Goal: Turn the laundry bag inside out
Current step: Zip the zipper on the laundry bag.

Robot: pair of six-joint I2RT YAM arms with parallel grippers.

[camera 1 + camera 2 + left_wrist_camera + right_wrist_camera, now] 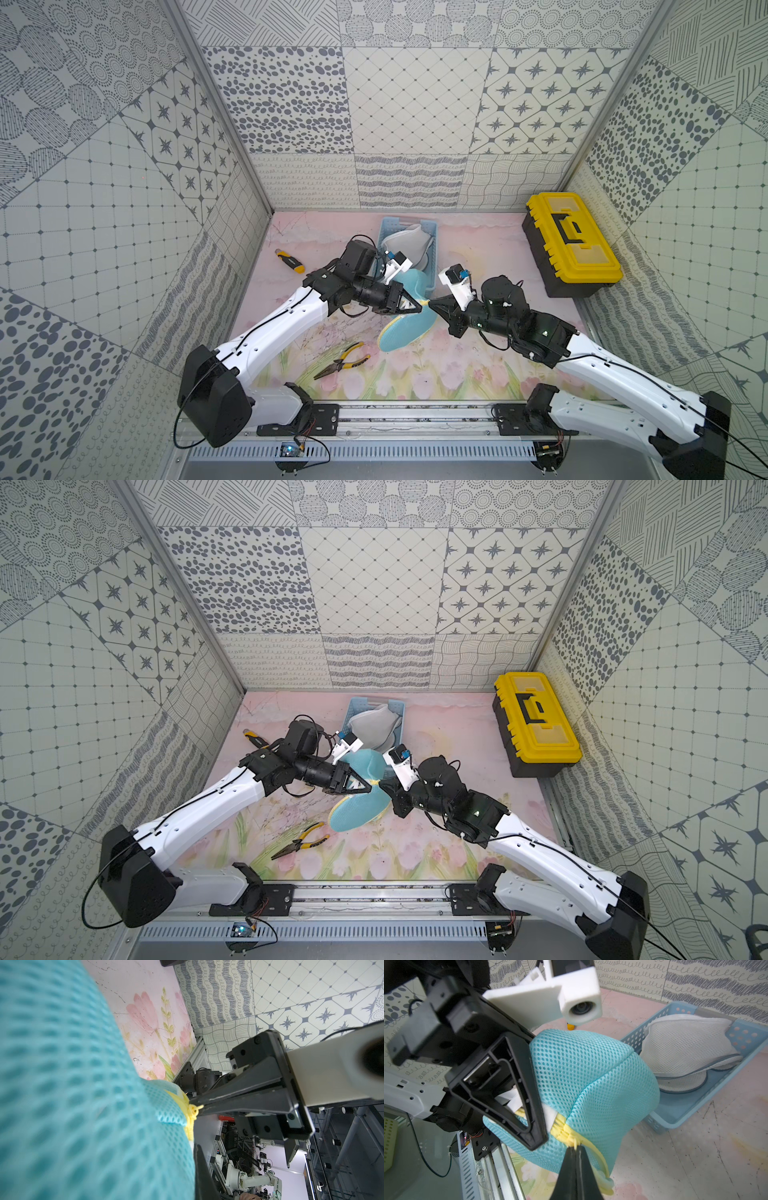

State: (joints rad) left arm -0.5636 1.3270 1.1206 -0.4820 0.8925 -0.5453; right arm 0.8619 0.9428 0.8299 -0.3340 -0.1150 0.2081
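We saw our left claw [419, 308] clamped on the yellow trim [560, 1129] of the teal bag [405, 332], which hung between both claws above the desk [478, 365]. Our right claw [432, 306], tips together, pinched the same trim just beside the left.

my grippers: black fingers [529, 1088], white camera housings. laundry bag [405, 332]: turquoise honeycomb mesh, yellow trim [562, 1129]. basket [432, 232]: pale blue, perforated; white mesh bag [685, 1051] with grey edging in it. toolbox [571, 245]: yellow lid, black base. pliers [343, 361]: black and yellow handles. table [478, 249]: pink, tulip print with green leaves. walls: grey-on-white patchwork of dots, stars, squiggles
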